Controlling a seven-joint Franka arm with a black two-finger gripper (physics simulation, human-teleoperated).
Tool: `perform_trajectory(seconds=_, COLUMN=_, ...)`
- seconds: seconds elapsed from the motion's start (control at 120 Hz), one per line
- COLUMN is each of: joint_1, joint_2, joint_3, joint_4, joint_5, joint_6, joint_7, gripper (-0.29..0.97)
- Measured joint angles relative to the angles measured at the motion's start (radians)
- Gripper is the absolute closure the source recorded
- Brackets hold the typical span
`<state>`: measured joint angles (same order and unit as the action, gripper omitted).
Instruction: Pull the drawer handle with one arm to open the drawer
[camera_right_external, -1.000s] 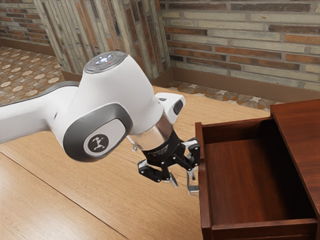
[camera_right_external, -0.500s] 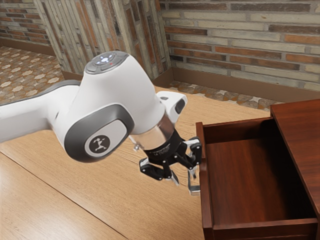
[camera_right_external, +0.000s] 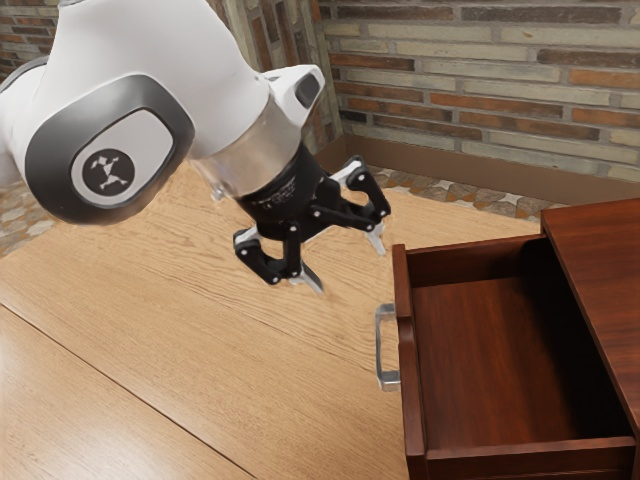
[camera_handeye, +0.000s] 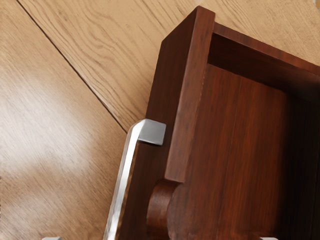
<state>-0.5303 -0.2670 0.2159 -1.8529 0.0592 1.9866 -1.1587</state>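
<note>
The black two-finger gripper (camera_right_external: 343, 262) is seen just above the centre of the exterior frame with its fingers spread wide and nothing held. Half a second ago it was down at the silver metal bar handle (camera_right_external: 385, 347) (camera_handeye: 127, 175); it has since been raised up and leftward, well clear. The dark red-brown wooden drawer (camera_right_external: 500, 370) at lower right stays pulled out over the light wooden bench (camera_right_external: 180, 340).

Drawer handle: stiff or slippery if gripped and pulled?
Probably stiff: the drawer handle looks like a solid metal bar fixed at both ends. Its glossy faces may be slippery in a grip. The drawer stands open, so it likely slides rather than tips.
</note>
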Motion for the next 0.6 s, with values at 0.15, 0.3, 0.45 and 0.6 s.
perform_trajectory(seconds=0.15, joint_1=-0.024, joint_2=0.009, joint_3=0.063, joint_4=0.167, joint_5=-0.051, joint_6=-0.213, joint_7=-0.113, gripper=0.11)
perform_trajectory(seconds=0.3, joint_1=-0.038, joint_2=0.005, joint_3=0.083, joint_4=0.153, joint_5=-0.059, joint_6=-0.364, joint_7=-0.207, gripper=0.06)
perform_trajectory(seconds=0.45, joint_1=-0.033, joint_2=0.003, joint_3=0.087, joint_4=0.11, joint_5=-0.059, joint_6=-0.427, joint_7=-0.28, gripper=0.03)
perform_trajectory(seconds=0.6, joint_1=-0.032, joint_2=0.003, joint_3=0.088, joint_4=0.091, joint_5=-0.046, joint_6=-0.458, joint_7=-0.336, gripper=0.01)
